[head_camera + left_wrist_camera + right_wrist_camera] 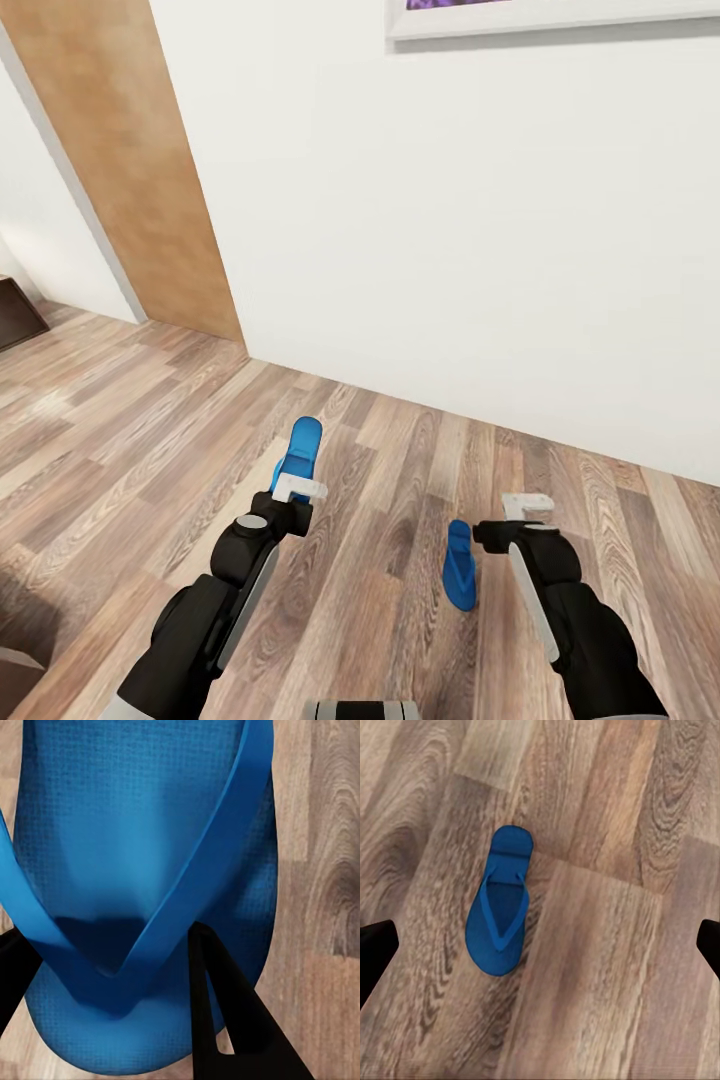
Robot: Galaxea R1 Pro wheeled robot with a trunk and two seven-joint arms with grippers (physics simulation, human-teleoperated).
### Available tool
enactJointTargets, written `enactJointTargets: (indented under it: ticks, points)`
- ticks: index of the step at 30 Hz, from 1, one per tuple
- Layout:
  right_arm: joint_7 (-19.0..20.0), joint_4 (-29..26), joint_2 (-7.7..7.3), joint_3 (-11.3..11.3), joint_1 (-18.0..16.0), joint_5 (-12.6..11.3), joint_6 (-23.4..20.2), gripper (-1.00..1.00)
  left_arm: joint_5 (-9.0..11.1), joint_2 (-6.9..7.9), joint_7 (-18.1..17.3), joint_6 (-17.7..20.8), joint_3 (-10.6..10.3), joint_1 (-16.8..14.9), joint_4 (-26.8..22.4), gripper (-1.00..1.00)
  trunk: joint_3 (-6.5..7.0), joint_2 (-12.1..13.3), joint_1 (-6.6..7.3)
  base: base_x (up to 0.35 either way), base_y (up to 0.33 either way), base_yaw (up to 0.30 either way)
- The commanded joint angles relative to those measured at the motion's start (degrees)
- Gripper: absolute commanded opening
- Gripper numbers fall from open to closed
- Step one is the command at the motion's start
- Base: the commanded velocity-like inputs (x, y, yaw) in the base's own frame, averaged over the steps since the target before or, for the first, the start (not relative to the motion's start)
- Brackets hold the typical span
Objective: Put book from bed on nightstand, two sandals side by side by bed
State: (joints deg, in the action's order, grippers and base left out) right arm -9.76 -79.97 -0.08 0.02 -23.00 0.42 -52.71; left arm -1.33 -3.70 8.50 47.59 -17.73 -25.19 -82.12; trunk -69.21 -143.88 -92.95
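far left of the left gripper: dark furniture corner (18, 312) at the frame edge, then a wood-grain door panel (140, 170) set in the white wall (450, 250). left gripper (298, 490) low over the plank floor (120, 450), closed on one blue sandal (300, 452); in the left wrist view the black fingers (225, 1020) flank the toe end and strap of that sandal (142, 855), apparently clamped on the strap, heel pointing ahead of the gripper toward the wall. right of that, second blue sandal (460, 566) lying just beside the right gripper (515, 520) on its inner side, apparently on the floor and not held; right wrist view looks straight down on it (500, 904), strap up, fingertips (376, 945) spread wide at the picture edges with nothing between them, so released. above and ahead of the right gripper: bottom edge of a white-framed picture (550, 18) on the wall. progress, as a judgement: one sandal in hand, other free on the floor, the two well apart and not parallel, no bed beside them, so pairing next to the bed not done; book and nightstand step cannot be judged from here. no brand, label or readable writing on sandals, grippers or wall picture.
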Motion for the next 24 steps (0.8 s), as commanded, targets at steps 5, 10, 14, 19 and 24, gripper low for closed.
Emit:
enactJointTargets:
  ticks: [5,10,14,19,24]
  points:
    - [0.2,3.7,-0.02,0.0,0.0,-0.1,-0.3,1.00,-0.4,0.09,0.3,0.3,0.1,0.0,-0.9,-1.00,-0.71,-0.1,-0.07,0.009,0.000,0.000]
    - [0.5,20.3,-0.07,-0.1,-2.8,-0.6,4.1,1.00,-0.5,0.18,0.5,0.0,0.2,2.6,-6.0,-1.00,-1.82,-0.1,-0.20,0.001,0.000,0.000]
    - [0.8,45.0,-0.08,-0.1,-13.0,-0.5,18.5,1.00,-0.4,0.12,3.7,-1.2,-1.6,3.8,-7.1,-1.00,-2.71,-0.2,-0.30,0.000,0.000,0.000]
    - [1.1,65.8,-0.33,-0.1,-21.5,-0.6,35.4,1.00,-0.4,-0.05,4.5,-3.1,-4.6,4.5,-7.0,-1.00,-3.59,-0.2,-0.40,0.000,0.000,0.000]
    - [1.2,67.3,-0.36,-0.1,-21.9,-0.7,36.5,1.00,-0.4,-0.45,4.5,-3.0,-4.7,4.5,-6.9,-1.00,-3.59,-0.2,-0.40,0.000,0.000,0.000]
